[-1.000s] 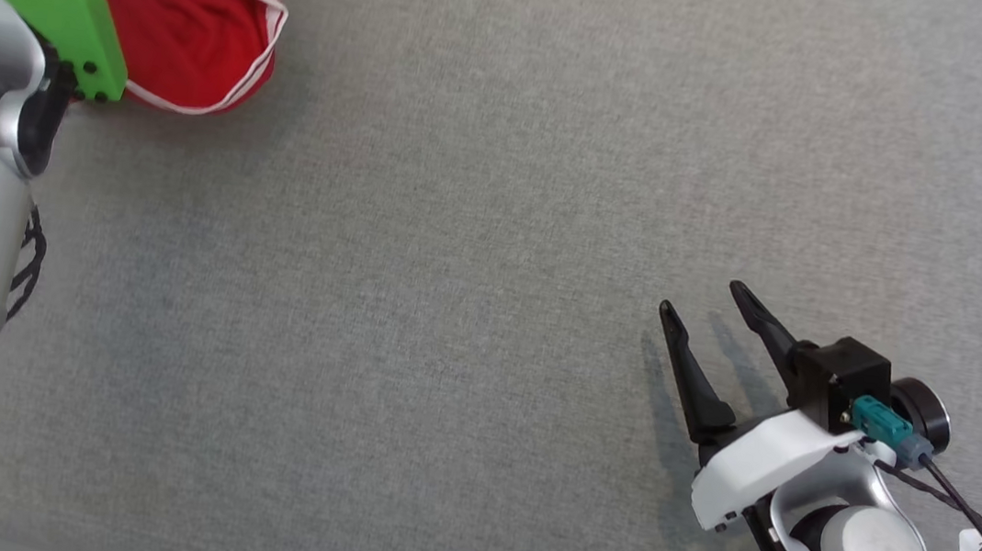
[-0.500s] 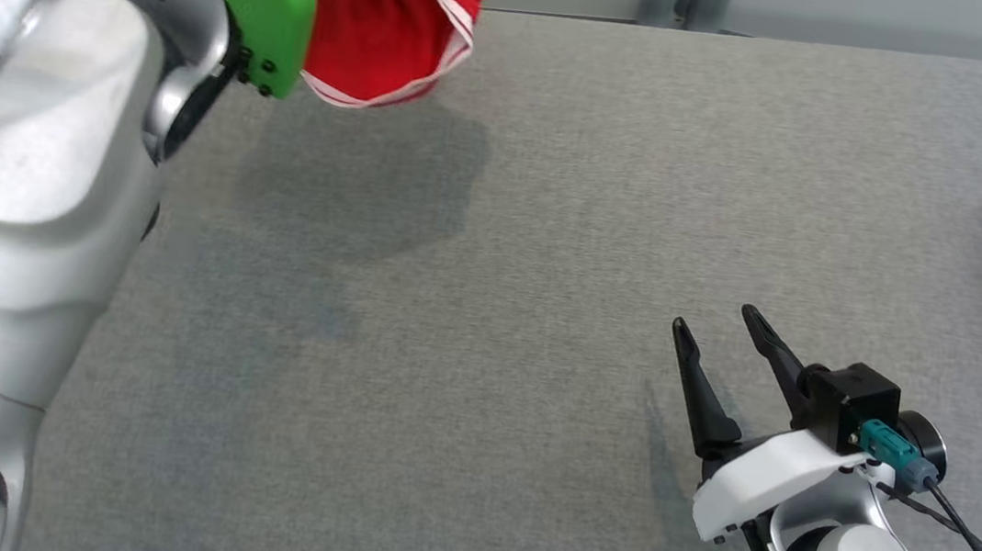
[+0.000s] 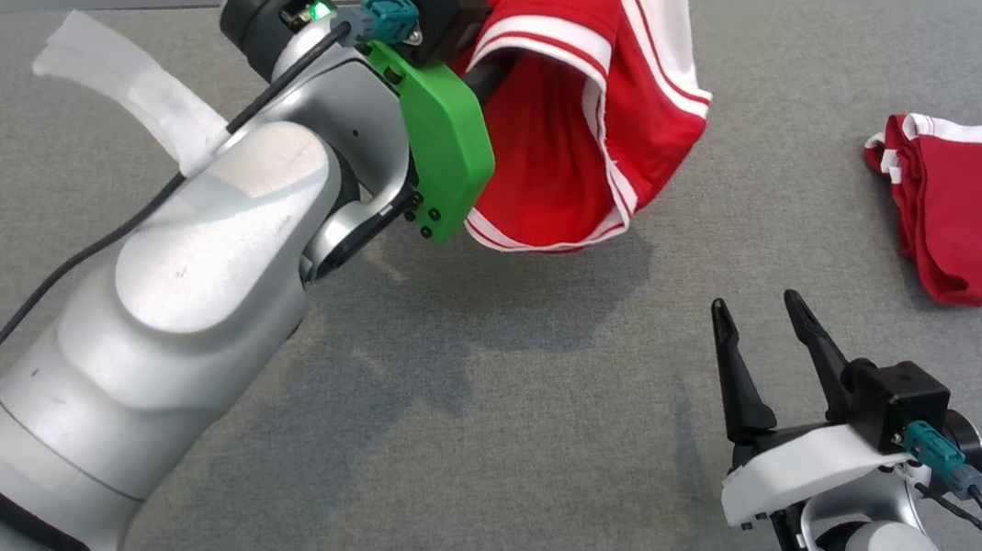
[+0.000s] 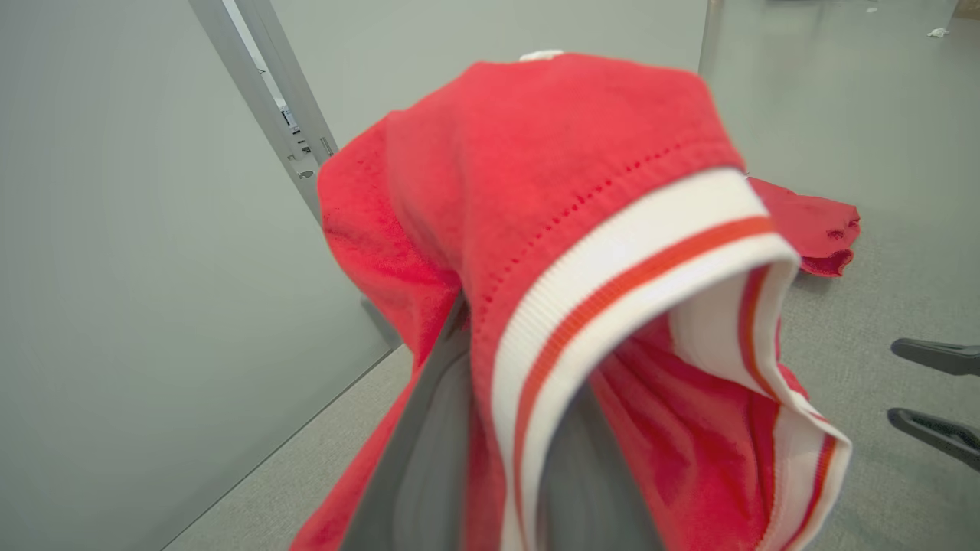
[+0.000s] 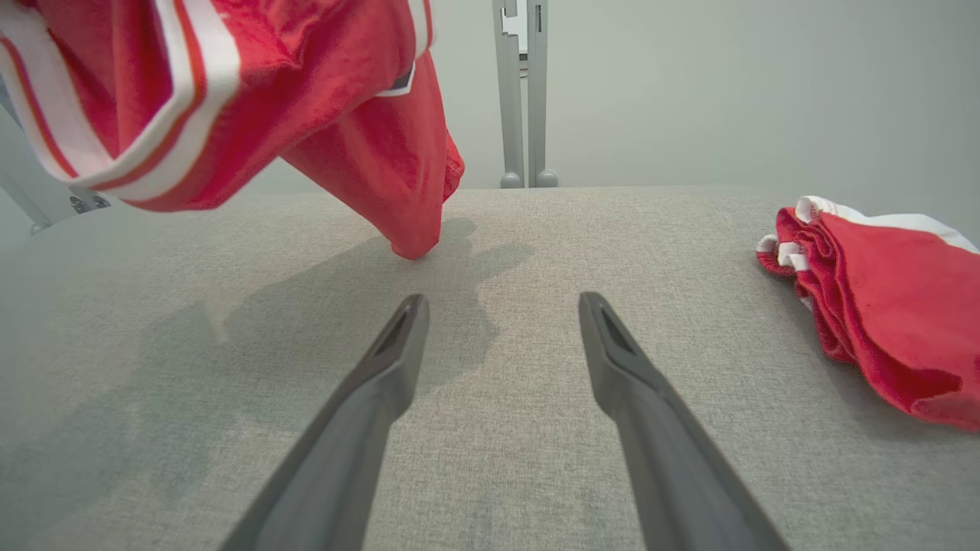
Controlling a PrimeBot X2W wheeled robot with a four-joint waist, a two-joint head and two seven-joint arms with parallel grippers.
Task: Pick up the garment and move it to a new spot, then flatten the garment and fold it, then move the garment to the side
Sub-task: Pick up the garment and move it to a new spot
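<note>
The garment [image 3: 560, 154] is red with white and red striped trim. It hangs bunched from my left gripper [image 3: 487, 81], which is shut on it above the grey table [image 3: 474, 421]. The cloth covers most of the fingers. In the left wrist view the garment [image 4: 582, 229] drapes over both dark fingers [image 4: 429, 459]. Seen from the right wrist, the garment [image 5: 230, 84] dangles at the upper left, its lowest tip at or just above the table. My right gripper [image 3: 760, 311] [image 5: 501, 306] stands open and holds nothing at the lower right, apart from the garment.
A second red piece with white trim [image 3: 978, 220] [image 5: 888, 306] lies folded at the table's right side. A grey wall and a metal post [image 5: 521, 92] stand behind the far table edge. Bare grey cloth surface lies between the two grippers.
The head view has shifted, bringing the folded red piece into sight. My left gripper has lifted the garment and carried it rightward, closer to the right gripper. The right gripper stays open.
</note>
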